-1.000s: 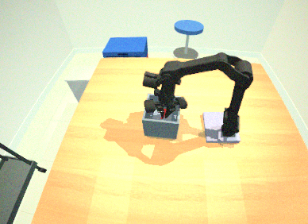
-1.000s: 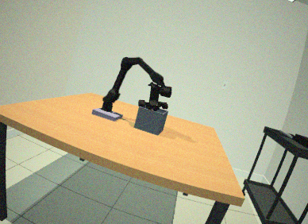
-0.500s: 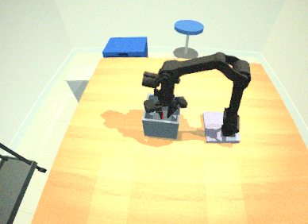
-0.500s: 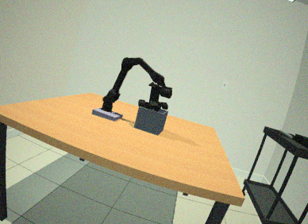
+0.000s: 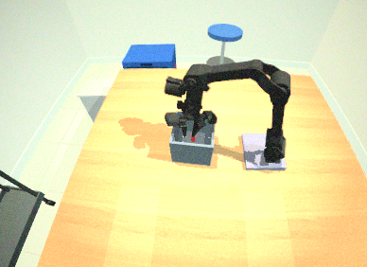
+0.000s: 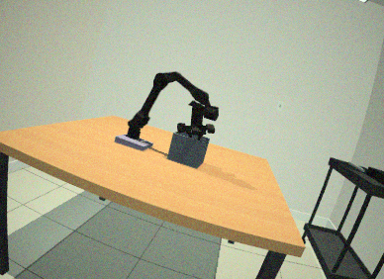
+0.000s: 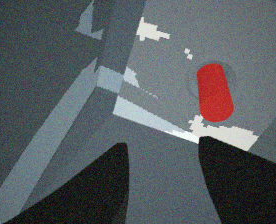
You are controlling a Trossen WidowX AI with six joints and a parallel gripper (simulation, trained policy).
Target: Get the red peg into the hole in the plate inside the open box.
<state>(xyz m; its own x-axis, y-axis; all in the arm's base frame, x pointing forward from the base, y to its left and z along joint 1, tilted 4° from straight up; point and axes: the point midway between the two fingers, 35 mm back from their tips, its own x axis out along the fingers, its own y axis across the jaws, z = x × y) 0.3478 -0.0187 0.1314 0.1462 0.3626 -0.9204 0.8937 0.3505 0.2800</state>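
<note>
The red peg (image 5: 193, 138) (image 7: 216, 95) stands in the hole of the grey plate (image 7: 259, 40) at the bottom of the open box (image 5: 191, 154) (image 6: 185, 150). In the wrist view the hole's ring shows around its far end, and a short length stands out above the plate. How deep it sits cannot be told exactly. My gripper (image 5: 189, 134) (image 7: 163, 149) is partly open and empty, its fingers reaching down inside the box. In the wrist view the peg lies beyond the right fingertip, outside the gap. In the exterior view the box wall hides the fingertips and the peg.
The box walls stand close around my fingers. The arm's base sits on a pale lilac slab (image 5: 252, 164) (image 6: 124, 141) on the wooden table (image 5: 189, 218) (image 6: 89, 153). A blue case (image 5: 150, 54) and a blue stool (image 5: 225, 31) are beyond the table's far edge.
</note>
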